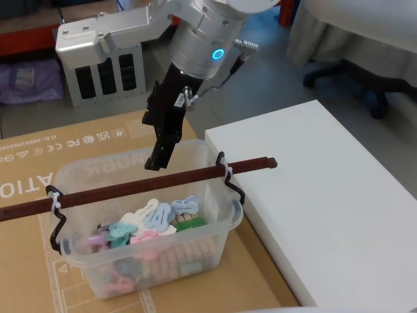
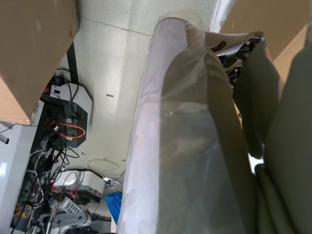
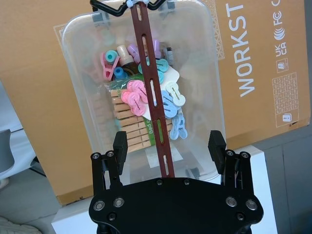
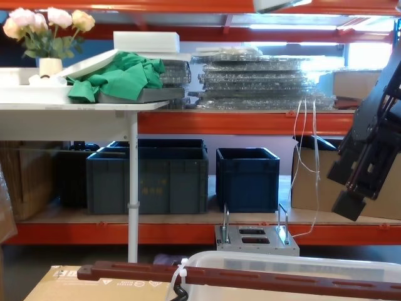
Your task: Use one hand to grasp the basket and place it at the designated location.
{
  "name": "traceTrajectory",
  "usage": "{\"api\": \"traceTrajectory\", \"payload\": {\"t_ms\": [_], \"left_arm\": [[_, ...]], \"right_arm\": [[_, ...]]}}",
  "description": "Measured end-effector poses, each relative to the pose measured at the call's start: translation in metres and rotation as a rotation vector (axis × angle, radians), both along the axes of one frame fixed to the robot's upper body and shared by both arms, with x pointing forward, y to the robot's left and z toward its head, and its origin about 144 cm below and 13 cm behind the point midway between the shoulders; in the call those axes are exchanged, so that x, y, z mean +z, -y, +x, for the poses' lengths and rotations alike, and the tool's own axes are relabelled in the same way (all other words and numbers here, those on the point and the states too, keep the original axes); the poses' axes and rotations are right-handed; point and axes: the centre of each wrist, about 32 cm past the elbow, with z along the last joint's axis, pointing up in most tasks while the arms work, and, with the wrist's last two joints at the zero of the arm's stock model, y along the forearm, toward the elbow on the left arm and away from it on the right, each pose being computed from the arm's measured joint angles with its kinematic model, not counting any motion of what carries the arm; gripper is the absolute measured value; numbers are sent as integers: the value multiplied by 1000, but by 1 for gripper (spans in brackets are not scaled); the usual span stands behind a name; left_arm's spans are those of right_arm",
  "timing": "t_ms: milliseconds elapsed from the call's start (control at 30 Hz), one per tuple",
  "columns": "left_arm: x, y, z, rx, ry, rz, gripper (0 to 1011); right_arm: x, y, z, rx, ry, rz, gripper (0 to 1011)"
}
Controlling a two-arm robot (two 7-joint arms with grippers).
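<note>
Basket [image 1: 218, 242]: stands on brown printed cardboard [image 1: 39, 156], with its right side close beside a white slab [image 1: 339, 195]. It is upright, lid off. It holds a heap of pegs [image 1: 153, 218] in pink, blue, mint and plain wood.

Bar [image 1: 143, 184]: dark red-brown and slotted. It lies across the open top and overhangs the rim on both sides, further on the left. Black wire hooks join it to the basket at each side. A white zip tie [image 1: 55, 199] sits on it near the left hook.

Right gripper [image 1: 161, 156]: hangs over the rear part of the basket, above the bar and not touching it. In the chest view it stands well above the rim. Its jaws are spread wide with nothing between them. In the right wrist view the two fingers [image 3: 120, 146] flank the bar, which runs between them lower down. No contact with bar, rim or contents is seen.
</note>
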Motion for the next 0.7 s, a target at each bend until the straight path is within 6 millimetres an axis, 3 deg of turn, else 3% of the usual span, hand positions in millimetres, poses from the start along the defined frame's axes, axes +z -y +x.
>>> {"api": "traceTrajectory", "payload": {"t_ms": [700], "left_arm": [[0,0,0,0,0,0,0]], "right_arm": [[0,0,0,0,0,-1,1001]]}}
